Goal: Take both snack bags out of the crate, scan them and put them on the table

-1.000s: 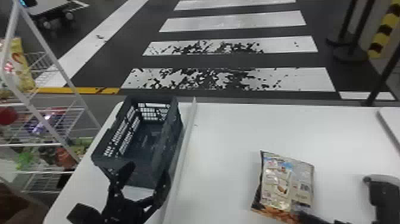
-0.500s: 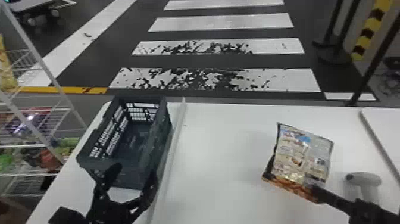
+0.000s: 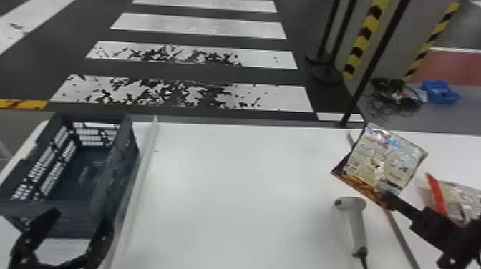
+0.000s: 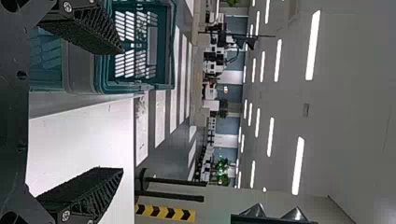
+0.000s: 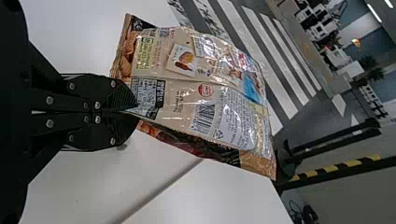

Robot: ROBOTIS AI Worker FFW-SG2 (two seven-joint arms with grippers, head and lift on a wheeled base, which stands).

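While the left gripper (image 3: 81, 216), fingers spread, hangs near the crate (image 3: 120, 175) at eight o'clock, the right gripper (image 3: 388, 201) pinches one snack bag (image 3: 383, 161) at three; another bag (image 3: 460, 200), four o'clock.

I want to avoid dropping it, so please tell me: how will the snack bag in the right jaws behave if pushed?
The snack bag looks puffed, so it is probably light and gives softly. Its glossy film may be slippery. The right jaws pinch only one edge, so the far end could swing.
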